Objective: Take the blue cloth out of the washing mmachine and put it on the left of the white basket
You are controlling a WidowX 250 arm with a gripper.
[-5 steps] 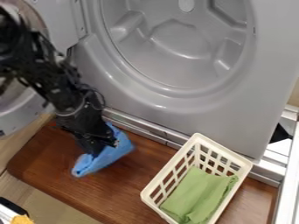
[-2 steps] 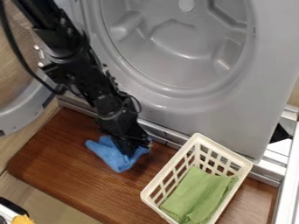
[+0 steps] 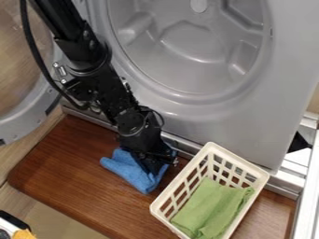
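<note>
Where the pincer (image 3: 156,169) hangs, blue cloth (image 3: 133,174) bunches left of the basket (image 3: 242,160).

Glossy reddish-brown wooden board (image 3: 81,168), smooth off-white plastic basket (image 3: 164,200).

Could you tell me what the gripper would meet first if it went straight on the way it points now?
The gripper would probably meet the blue cloth first, then the wooden board beneath; the gap, if any, is hard to judge.

A brown wooden board (image 3: 68,168) carries the white basket (image 3: 239,159); the blue cloth (image 3: 129,172) touches the wood.
</note>
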